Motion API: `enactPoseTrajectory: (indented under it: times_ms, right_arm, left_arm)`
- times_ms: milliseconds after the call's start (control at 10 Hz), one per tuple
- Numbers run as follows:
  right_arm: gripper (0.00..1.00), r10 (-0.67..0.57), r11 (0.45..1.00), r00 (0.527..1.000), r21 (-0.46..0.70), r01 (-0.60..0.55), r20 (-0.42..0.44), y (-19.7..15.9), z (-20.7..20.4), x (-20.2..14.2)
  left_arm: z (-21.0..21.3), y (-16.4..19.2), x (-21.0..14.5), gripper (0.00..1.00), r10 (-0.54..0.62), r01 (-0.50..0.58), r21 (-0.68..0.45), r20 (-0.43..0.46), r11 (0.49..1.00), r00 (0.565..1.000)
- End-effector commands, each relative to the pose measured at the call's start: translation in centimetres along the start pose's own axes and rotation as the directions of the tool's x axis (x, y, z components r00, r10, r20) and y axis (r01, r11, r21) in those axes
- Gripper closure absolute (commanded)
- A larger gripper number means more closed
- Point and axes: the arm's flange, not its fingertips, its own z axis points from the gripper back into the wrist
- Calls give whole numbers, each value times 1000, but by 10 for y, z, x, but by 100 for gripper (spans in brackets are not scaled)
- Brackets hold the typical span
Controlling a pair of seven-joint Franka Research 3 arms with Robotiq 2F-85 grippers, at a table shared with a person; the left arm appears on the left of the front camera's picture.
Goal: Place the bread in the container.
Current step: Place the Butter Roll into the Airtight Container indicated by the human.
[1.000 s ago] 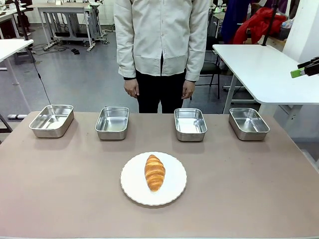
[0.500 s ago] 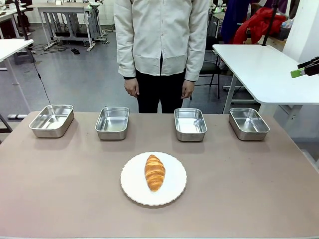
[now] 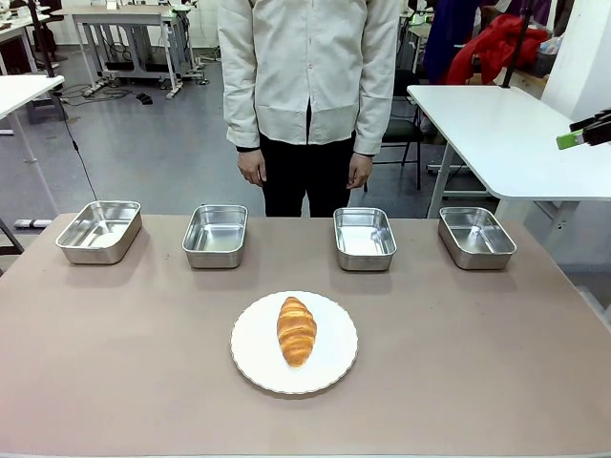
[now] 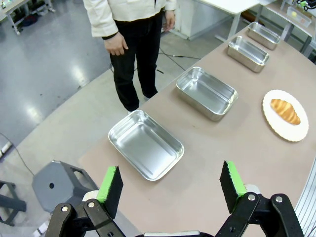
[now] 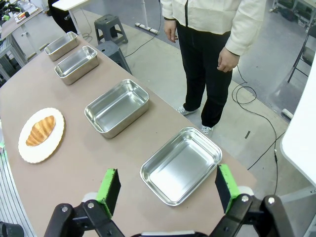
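Mid-table: bread (image 3: 297,330) lies on the plate (image 3: 334,367), nothing touching it.
Far edge: four trays (image 3: 215,256) in a row, all bare, well apart from the bread.
Left gripper (image 4: 170,183): spread wide, holding nothing, up over the table's left end.
Right gripper (image 5: 168,186): wide too, nothing held.
Person (image 3: 310,86): behind the trays, hands down.

Glossy grey floor (image 3: 143,143) reflecting overhead light; white table (image 3: 496,134) at right, red cloth (image 3: 492,43) behind it, grey stool (image 4: 57,182) nearby.
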Motion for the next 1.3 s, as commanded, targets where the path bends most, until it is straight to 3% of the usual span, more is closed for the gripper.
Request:
enactPoseTrajectory:
  times_ms: [0,1200]
  right_arm:
    - [0,0,1000,1000,5,0,2,0,0,0]
    - [0,0,1000,1000,5,0,2,0,0,0]
  left_arm:
    - [2,0,0,0,0,0,2,3,1000,1000]
    - [2,0,0,0,0,0,2,3,1000,1000]
